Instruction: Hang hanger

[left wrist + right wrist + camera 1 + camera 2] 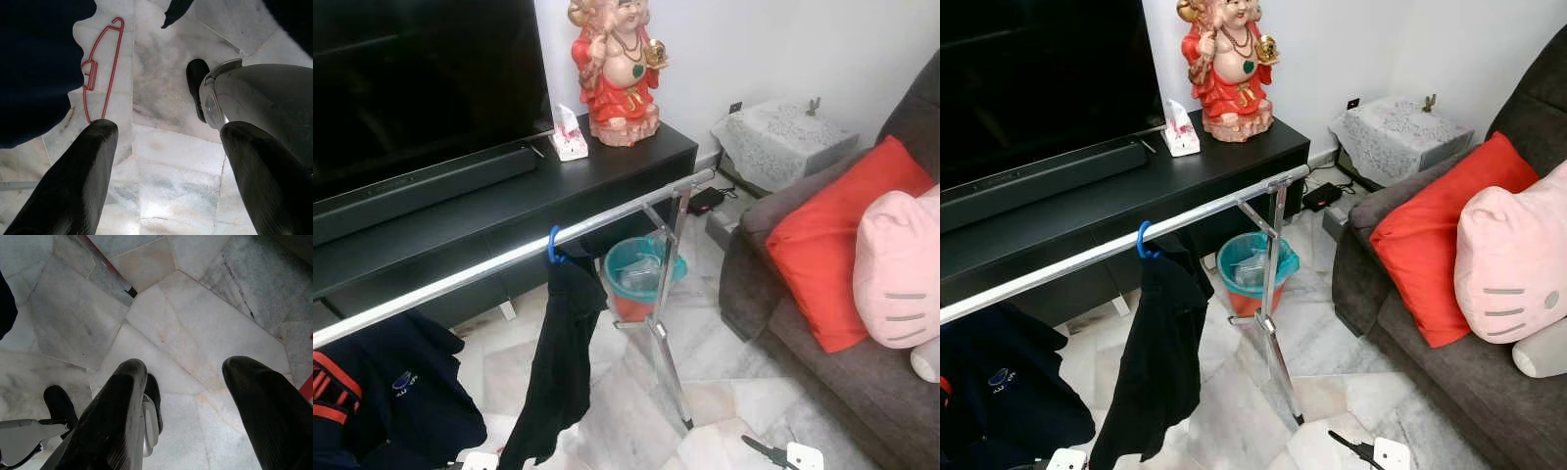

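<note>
Blue plastic hanger point(553, 245) is hanging by its hook on the silver metal clothes rail point(499, 262), carrying a black garment point(558, 362) that is drooping toward the white marble floor point(626, 411). A second dark navy garment with red stripes point(382, 401) is hanging on the rail toward the robot's left. The rail's upright stand point(666, 313) is standing in front of a teal plastic bin point(641, 274).

Left hand point(166, 171) is hanging low over the floor with its two black fingers point(73, 186) spread wide apart, gripping nothing. Beyond them a thin red wire hanger point(100, 68) is lying flat on the marble, partly under the edge of the navy cloth.

Right hand point(195, 406) is also pointing down at the floor, fingers point(112, 421) spread and holding nothing; the stand's foot point(105, 267) is showing ahead of it.

Behind the rail a black TV tabletop point(509, 196) is carrying a large dark television point(411, 78), a red and gold figurine point(619, 69) and a small tissue box point(569, 135). On the robot's right a grey sofa point(832, 382) is holding a red cushion point(842, 245) and a pink plush cushion point(901, 264).
</note>
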### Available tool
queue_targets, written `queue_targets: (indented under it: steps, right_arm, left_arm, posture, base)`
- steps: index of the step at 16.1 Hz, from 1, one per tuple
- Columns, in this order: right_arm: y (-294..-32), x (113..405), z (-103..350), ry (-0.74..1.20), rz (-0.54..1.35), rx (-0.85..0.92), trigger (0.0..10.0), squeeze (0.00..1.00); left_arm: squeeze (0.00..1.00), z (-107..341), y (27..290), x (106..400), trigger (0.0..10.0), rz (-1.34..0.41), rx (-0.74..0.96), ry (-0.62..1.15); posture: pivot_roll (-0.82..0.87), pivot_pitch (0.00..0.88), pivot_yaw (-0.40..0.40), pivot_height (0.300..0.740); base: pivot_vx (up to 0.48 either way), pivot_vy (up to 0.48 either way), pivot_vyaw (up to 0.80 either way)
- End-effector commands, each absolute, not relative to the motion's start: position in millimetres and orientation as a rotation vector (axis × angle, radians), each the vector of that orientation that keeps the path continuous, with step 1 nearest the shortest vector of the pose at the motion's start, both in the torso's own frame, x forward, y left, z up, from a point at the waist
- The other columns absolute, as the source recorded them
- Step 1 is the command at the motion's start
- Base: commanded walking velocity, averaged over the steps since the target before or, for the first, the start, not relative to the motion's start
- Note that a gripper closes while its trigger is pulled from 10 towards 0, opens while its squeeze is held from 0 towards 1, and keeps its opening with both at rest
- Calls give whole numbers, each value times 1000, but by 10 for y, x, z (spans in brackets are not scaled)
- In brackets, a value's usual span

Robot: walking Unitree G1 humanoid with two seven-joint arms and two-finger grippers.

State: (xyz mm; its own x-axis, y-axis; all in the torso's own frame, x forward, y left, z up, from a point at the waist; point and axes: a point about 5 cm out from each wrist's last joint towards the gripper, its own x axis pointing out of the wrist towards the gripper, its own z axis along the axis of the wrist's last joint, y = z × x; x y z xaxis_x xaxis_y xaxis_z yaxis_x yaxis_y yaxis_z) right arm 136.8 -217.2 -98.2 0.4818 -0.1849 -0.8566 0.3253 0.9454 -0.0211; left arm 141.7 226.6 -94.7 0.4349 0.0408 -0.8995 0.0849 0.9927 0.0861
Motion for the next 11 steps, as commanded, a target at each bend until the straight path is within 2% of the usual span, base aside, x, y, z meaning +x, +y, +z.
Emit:
queue_targets:
  steps: [1,6,7,11]
  right_arm:
    - [-2165,1341,-993,1032,-317,159,10000,0]
    - [-2165,1341,-993,1032,-317,159,10000,0]
    - [-2165,1358,-987,1029,-297,150,10000,0]
    - [-2165,1381,-979,1028,-270,136,10000,0]
  left_arm:
    - [0,-956,2273,1388,10000,-38,144,1131]
    - [0,-956,2273,1388,10000,-38,144,1131]
    - [0,-954,2218,1429,10000,-50,138,1123]
    - [0,-956,2113,1484,10000,-72,130,1112]
  posture:
    - [0,0,0,740]
    - [0,0,0,740]
    - [-215,0,28,740]
    - [-216,0,29,740]
  base:
    - [0,0,0]
    - [0,0,0]
    - [0,0,0]
    - [0,0,0]
